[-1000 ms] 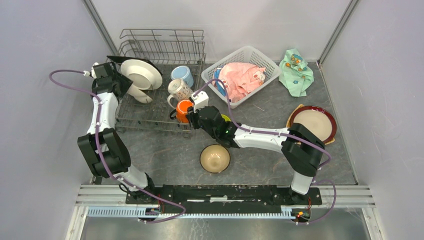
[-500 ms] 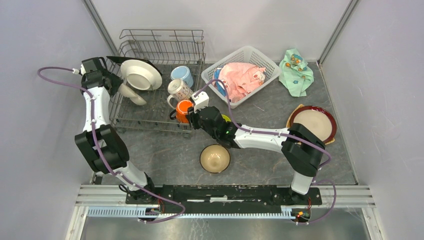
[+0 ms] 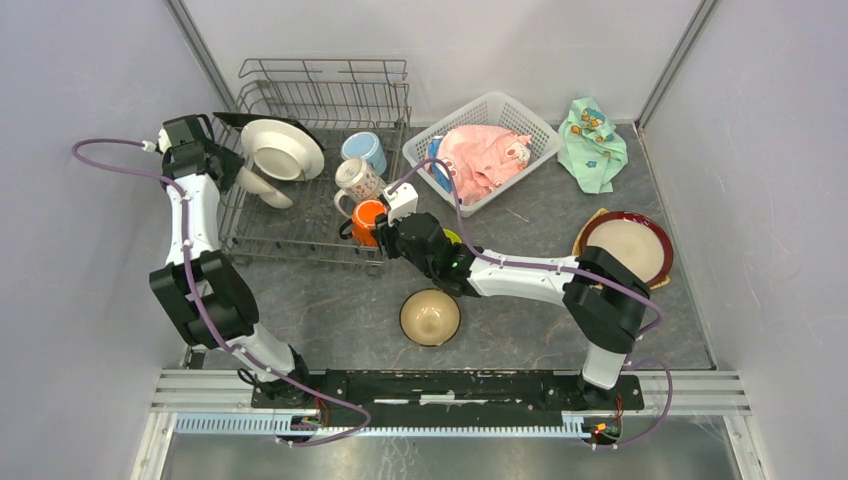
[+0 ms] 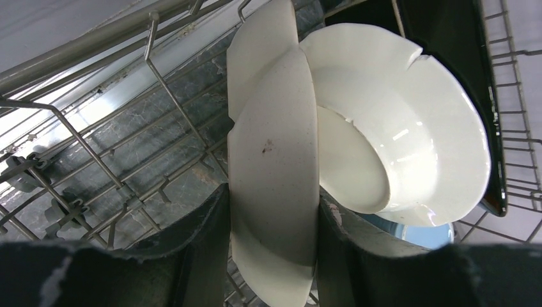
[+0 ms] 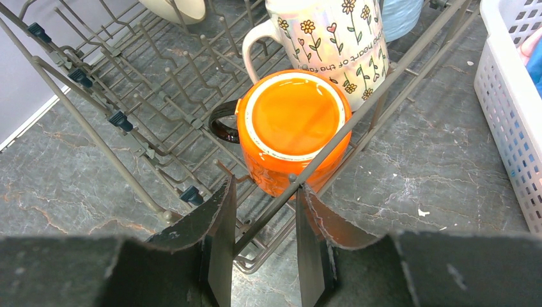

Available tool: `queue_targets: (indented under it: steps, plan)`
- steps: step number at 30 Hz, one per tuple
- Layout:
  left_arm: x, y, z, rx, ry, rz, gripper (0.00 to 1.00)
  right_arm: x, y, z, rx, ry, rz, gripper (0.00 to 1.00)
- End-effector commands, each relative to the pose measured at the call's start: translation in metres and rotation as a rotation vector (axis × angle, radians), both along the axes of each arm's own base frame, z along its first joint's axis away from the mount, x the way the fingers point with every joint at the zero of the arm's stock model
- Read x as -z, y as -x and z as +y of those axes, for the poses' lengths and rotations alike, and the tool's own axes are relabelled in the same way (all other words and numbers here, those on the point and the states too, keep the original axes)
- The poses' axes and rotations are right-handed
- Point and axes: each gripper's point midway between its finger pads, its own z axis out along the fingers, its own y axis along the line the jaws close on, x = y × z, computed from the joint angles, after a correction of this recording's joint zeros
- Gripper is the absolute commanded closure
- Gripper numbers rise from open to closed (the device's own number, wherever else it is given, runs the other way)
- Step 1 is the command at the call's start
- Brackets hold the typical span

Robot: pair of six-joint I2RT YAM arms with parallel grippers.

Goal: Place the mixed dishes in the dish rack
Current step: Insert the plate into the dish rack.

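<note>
Left wrist: left gripper (image 4: 273,220) clamps cream plate (image 4: 275,134) inside dish rack (image 4: 167,89); right gripper (image 5: 263,208) part-open, empty.

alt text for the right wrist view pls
An orange mug sits upside down at the edge of a grey wire dish rack, just beyond the open tool, whose fingers straddle the rack's rim wire. A flowered white mug is right behind it; a white basket is at right.

I had the left arm (image 3: 190,215) stretched far forward, wrist bent inward, jaws closed in a grip — the right arm (image 3: 520,275) reached low across to the left, elbow folded, jaws parted.
</note>
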Motion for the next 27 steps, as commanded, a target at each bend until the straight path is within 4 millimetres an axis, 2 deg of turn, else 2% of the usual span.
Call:
queue_targets:
  steps: [1, 7, 18, 23, 27]
  plan:
    - [-0.129, -0.017, -0.013, 0.012, -0.018, -0.406, 0.98, 0.049, 0.097, 0.041, -0.454, 0.148, 0.067, 0.81]
    - [-0.155, -0.015, -0.025, 0.045, -0.007, -0.45, 0.98, 0.049, 0.096, 0.043, -0.456, 0.145, 0.065, 0.81]
    - [-0.165, 0.011, -0.02, 0.032, -0.104, -0.407, 0.98, 0.049, 0.098, 0.042, -0.458, 0.15, 0.064, 0.81]
    - [-0.167, 0.019, -0.024, 0.04, -0.105, -0.401, 0.98, 0.046, 0.097, 0.042, -0.457, 0.143, 0.064, 0.81]
    - [-0.17, 0.03, -0.018, -0.017, -0.118, -0.4, 0.98, 0.045, 0.097, 0.043, -0.457, 0.14, 0.063, 0.81]
